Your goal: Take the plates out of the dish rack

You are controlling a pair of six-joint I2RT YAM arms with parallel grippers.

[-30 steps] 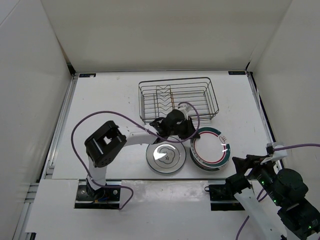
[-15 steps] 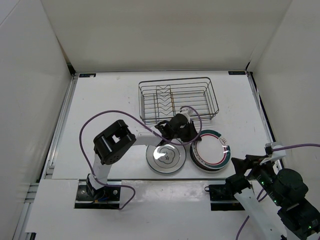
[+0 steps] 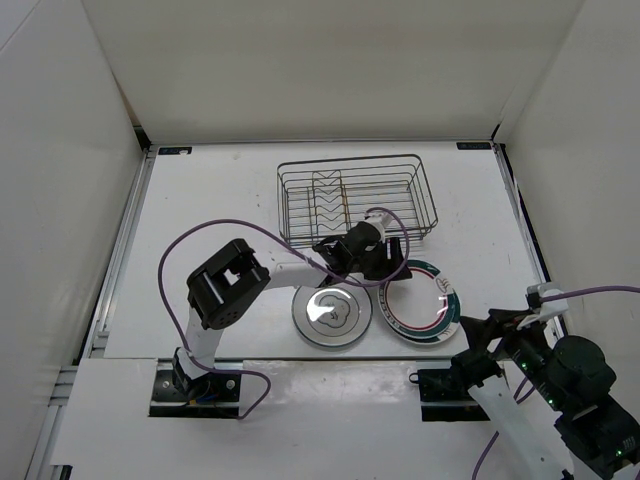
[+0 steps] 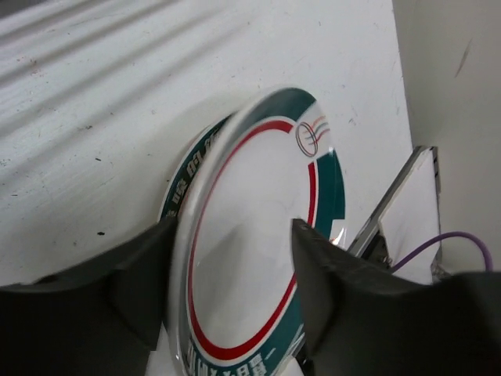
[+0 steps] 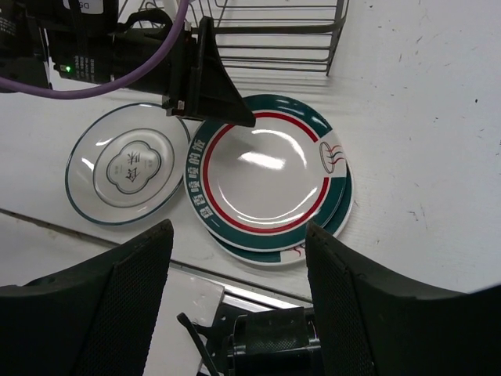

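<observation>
plates [image 4: 254, 196] lie stacked between left tool's [image 4: 232, 229] fingers [image 4: 344, 305]

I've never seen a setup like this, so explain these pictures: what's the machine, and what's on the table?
These are two robot arms bolted at the near edge of a table, each ending in a two-finger gripper. One picture looks down from above. The other two come from a camera on each wrist, and the dark shapes at the bottom are that arm's own fingers. On the table sit an empty wire dish rack, a grey-rimmed plate, and beside it two teal-and-red plates stacked, the top plate slightly offset on the lower plate. The left gripper is at the stack's rim, open. The right gripper hangs back, open. Nothing is held.
</observation>
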